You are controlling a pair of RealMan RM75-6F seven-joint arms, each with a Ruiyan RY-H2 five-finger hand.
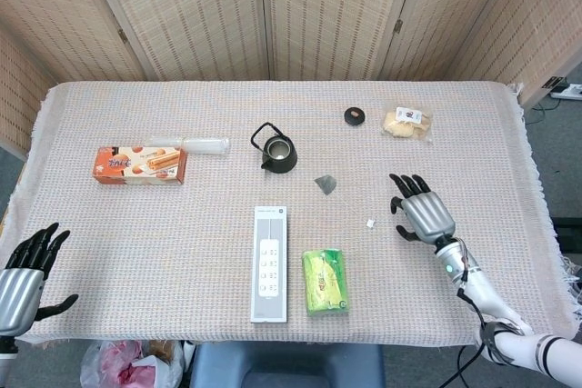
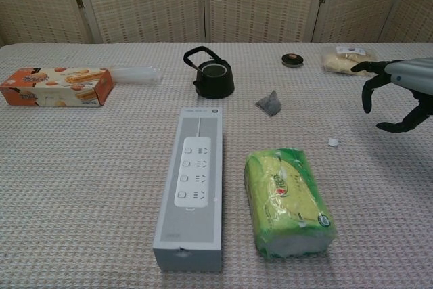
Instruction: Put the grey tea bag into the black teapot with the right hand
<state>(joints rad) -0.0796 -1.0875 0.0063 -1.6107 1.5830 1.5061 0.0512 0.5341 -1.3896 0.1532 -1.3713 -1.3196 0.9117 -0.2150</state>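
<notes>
The grey tea bag (image 1: 325, 184) (image 2: 269, 103) lies on the woven cloth right of the black teapot (image 1: 276, 150) (image 2: 213, 75), whose lid is off and handle leans left. A small white tag (image 1: 371, 223) (image 2: 332, 142) lies apart, to the tea bag's right. My right hand (image 1: 421, 211) (image 2: 399, 93) hovers open, fingers spread, well to the right of the tea bag and holding nothing. My left hand (image 1: 25, 276) hangs open at the table's near left corner, seen only in the head view.
A white power strip box (image 1: 269, 263) (image 2: 193, 181) and a green packet (image 1: 326, 281) (image 2: 287, 201) lie near the front. A biscuit box (image 1: 140, 164), clear tube (image 1: 193, 143), small black lid (image 1: 354, 116) and bagged snacks (image 1: 406, 123) lie further back.
</notes>
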